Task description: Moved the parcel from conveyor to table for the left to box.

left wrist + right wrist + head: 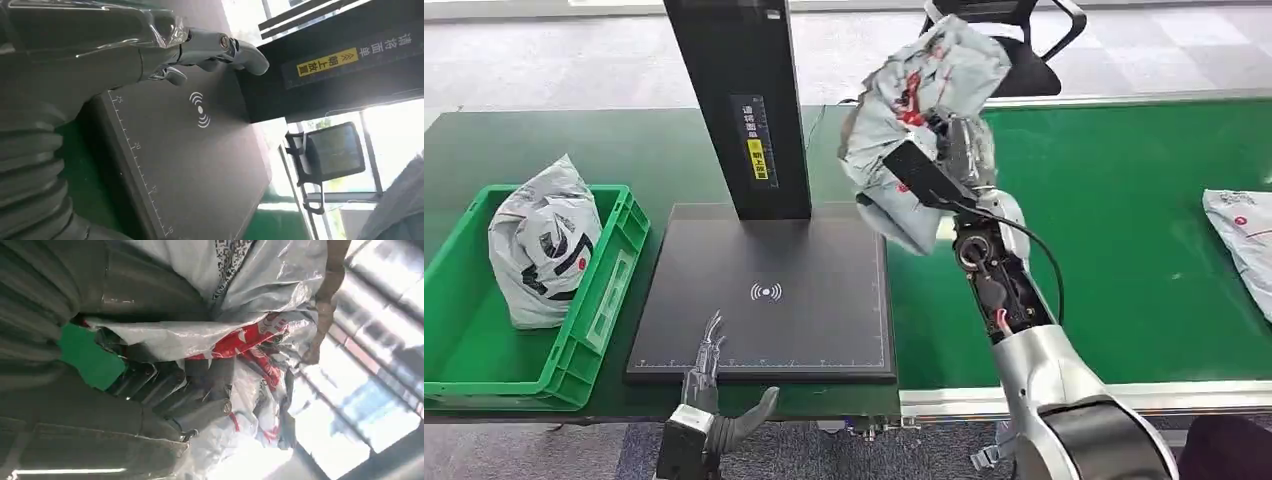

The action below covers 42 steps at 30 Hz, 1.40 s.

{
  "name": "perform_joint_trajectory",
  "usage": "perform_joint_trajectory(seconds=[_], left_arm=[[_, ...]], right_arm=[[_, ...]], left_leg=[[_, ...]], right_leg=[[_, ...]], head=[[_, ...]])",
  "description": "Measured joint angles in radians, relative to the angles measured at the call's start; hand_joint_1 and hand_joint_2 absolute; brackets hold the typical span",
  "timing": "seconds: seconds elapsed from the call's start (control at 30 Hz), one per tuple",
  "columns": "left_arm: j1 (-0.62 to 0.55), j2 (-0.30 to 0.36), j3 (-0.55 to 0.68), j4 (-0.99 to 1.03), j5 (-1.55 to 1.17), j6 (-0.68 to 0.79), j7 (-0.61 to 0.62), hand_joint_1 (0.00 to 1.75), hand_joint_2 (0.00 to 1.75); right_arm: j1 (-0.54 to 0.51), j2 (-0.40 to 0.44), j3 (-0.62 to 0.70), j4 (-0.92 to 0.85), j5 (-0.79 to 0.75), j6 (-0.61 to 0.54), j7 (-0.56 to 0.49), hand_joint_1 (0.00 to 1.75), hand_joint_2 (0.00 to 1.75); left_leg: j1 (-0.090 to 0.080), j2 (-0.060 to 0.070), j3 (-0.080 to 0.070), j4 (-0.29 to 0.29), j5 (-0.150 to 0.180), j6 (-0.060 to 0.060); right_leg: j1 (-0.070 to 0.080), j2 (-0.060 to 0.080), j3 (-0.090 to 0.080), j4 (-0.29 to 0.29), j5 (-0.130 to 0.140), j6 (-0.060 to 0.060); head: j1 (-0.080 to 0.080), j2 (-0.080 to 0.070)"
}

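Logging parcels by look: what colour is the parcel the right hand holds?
Grey-white parcel with red and black print, clearest in the head view.

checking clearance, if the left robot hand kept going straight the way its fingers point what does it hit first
Probably the black upright column at the far end of the scan pad; the left robot hand points along the pad, though depth is unclear.

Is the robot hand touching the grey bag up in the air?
Touching. The right wrist view shows the right robot hand wrapped around the crinkled bag.
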<state>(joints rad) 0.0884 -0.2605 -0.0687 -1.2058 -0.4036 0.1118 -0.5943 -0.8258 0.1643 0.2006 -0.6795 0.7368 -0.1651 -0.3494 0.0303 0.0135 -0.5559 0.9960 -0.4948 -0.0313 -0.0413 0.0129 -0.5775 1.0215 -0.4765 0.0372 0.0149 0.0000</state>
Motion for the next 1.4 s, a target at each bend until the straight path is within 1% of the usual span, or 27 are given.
perform_joint_trajectory(seconds=[0.03,0.13,0.27,0.4,0.43,0.47,0.57,0.73,0.87,0.97,1.03,1.1,1.13,1.17,1.23,1.33,1.4], left_arm=[[0.000,0.000,0.000,0.000,0.000,0.000,0.000,0.00,1.75],[0.001,0.000,0.001,-0.001,0.002,0.000,0.000,0.00,1.75],[0.001,0.000,0.002,-0.001,0.005,0.001,0.000,0.00,1.75],[0.001,0.000,0.002,-0.001,0.013,0.002,0.001,0.00,1.75],[0.001,0.000,0.002,-0.001,0.015,0.002,0.001,0.00,1.75],[0.001,0.000,0.002,-0.001,0.016,0.002,0.001,0.00,1.75],[0.001,0.000,0.002,-0.001,0.016,0.003,0.002,0.00,1.75],[0.005,0.002,0.002,-0.005,0.024,0.015,0.000,0.00,1.75],[0.012,0.002,0.007,-0.014,0.026,0.023,-0.002,0.00,1.75],[0.026,-0.001,0.013,-0.040,0.020,0.093,-0.013,0.00,1.75],[0.043,-0.003,0.016,-0.078,-0.007,0.185,-0.017,0.00,1.75],[0.066,-0.004,0.015,-0.131,-0.046,0.291,-0.021,0.00,1.75],[0.076,-0.004,0.014,-0.161,-0.073,0.345,-0.019,0.00,1.75],[0.083,-0.003,0.007,-0.190,-0.106,0.385,-0.008,0.00,1.75],[0.084,0.000,-0.008,-0.225,-0.170,0.425,0.022,0.00,1.75],[0.064,0.011,-0.051,-0.233,-0.301,0.445,0.102,0.00,1.75],[0.039,0.023,-0.086,-0.221,-0.373,0.443,0.146,0.00,1.75]], right_arm=[[-0.001,0.021,0.012,0.026,-0.031,0.051,-0.013,1.75,1.75],[0.000,0.071,0.048,0.096,-0.064,0.156,-0.018,1.75,1.75],[0.007,0.123,0.105,0.184,-0.062,0.214,0.001,1.75,1.75],[0.016,0.144,0.153,0.244,-0.057,0.245,0.061,1.75,1.75],[0.018,0.145,0.164,0.257,-0.058,0.250,0.075,1.26,1.75],[0.020,0.145,0.171,0.266,-0.059,0.251,0.080,0.00,1.75],[0.023,0.145,0.188,0.287,-0.079,0.240,0.082,0.00,1.75],[0.024,0.136,0.181,0.293,-0.183,0.167,-0.010,0.00,1.75],[0.023,0.125,0.168,0.292,-0.220,0.148,-0.046,0.00,1.75],[0.052,0.115,0.144,0.257,-0.332,0.112,-0.161,0.00,1.75],[0.116,0.098,0.133,0.177,-0.428,0.114,-0.252,0.00,1.75],[0.225,0.076,0.133,0.056,-0.538,0.143,-0.311,0.00,1.75],[0.298,0.068,0.133,-0.017,-0.593,0.149,-0.331,0.00,1.75],[0.367,0.062,0.132,-0.096,-0.636,0.148,-0.341,0.00,1.75],[0.487,0.051,0.133,-0.213,-0.663,0.134,-0.348,0.00,1.75],[0.628,0.041,0.132,-0.380,-0.687,0.100,-0.349,0.00,1.75],[0.695,0.040,0.131,-0.475,-0.684,0.086,-0.337,0.00,1.75]], left_leg=[[0.000,0.000,0.000,0.000,0.000,0.000],[0.000,-0.001,-0.001,0.000,0.000,0.000],[0.000,-0.001,-0.002,0.000,0.000,0.000],[0.000,-0.001,-0.002,0.000,0.000,0.000],[0.000,-0.001,-0.002,0.000,0.000,0.000],[0.000,-0.001,-0.002,0.000,0.000,0.000],[0.000,-0.001,-0.002,0.000,0.000,0.000],[0.000,-0.001,-0.002,0.000,0.000,0.000],[0.000,-0.001,-0.002,0.000,0.000,0.000],[0.000,-0.001,-0.002,0.000,0.000,0.000],[0.000,-0.001,-0.002,0.000,0.000,0.000],[0.000,-0.002,-0.002,0.000,-0.001,0.000],[0.000,-0.002,-0.002,0.000,-0.001,0.000],[0.000,-0.002,-0.002,0.000,-0.002,0.000],[0.000,-0.002,-0.003,0.000,-0.003,0.000],[0.000,-0.002,-0.003,0.000,-0.003,0.000],[0.000,-0.001,-0.003,0.000,-0.003,0.000]], right_leg=[[0.000,0.000,0.000,0.000,0.000,0.000],[0.000,0.000,-0.001,0.000,0.000,0.000],[0.000,0.000,-0.002,0.000,0.000,0.000],[0.000,0.000,-0.002,0.000,0.000,0.000],[0.000,0.000,-0.002,0.000,0.000,0.000],[0.000,0.000,-0.002,0.000,0.000,0.000],[0.000,0.000,-0.002,0.000,0.000,0.000],[0.000,0.000,-0.002,0.000,0.000,0.000],[0.000,0.000,-0.002,0.000,0.000,0.000],[0.000,-0.001,-0.002,0.000,0.000,0.000],[0.000,-0.001,-0.002,0.000,-0.001,0.000],[0.000,-0.001,-0.002,-0.001,-0.002,0.000],[0.000,-0.001,-0.002,-0.001,-0.002,0.000],[0.000,-0.001,-0.002,-0.001,-0.003,0.000],[0.000,-0.002,-0.003,-0.001,-0.004,0.001],[0.000,-0.002,-0.003,-0.001,-0.004,0.000],[0.000,-0.001,-0.003,-0.001,-0.004,0.000]], head=[[-0.001,0.000],[0.000,0.000],[0.000,0.000],[0.000,0.000],[0.000,0.000],[0.000,0.000],[0.000,0.000],[0.000,0.000],[0.000,0.000],[0.000,0.000],[0.000,0.000],[0.000,0.000],[0.000,0.000],[0.000,0.000],[0.000,0.000],[0.000,0.000],[0.000,0.000]])
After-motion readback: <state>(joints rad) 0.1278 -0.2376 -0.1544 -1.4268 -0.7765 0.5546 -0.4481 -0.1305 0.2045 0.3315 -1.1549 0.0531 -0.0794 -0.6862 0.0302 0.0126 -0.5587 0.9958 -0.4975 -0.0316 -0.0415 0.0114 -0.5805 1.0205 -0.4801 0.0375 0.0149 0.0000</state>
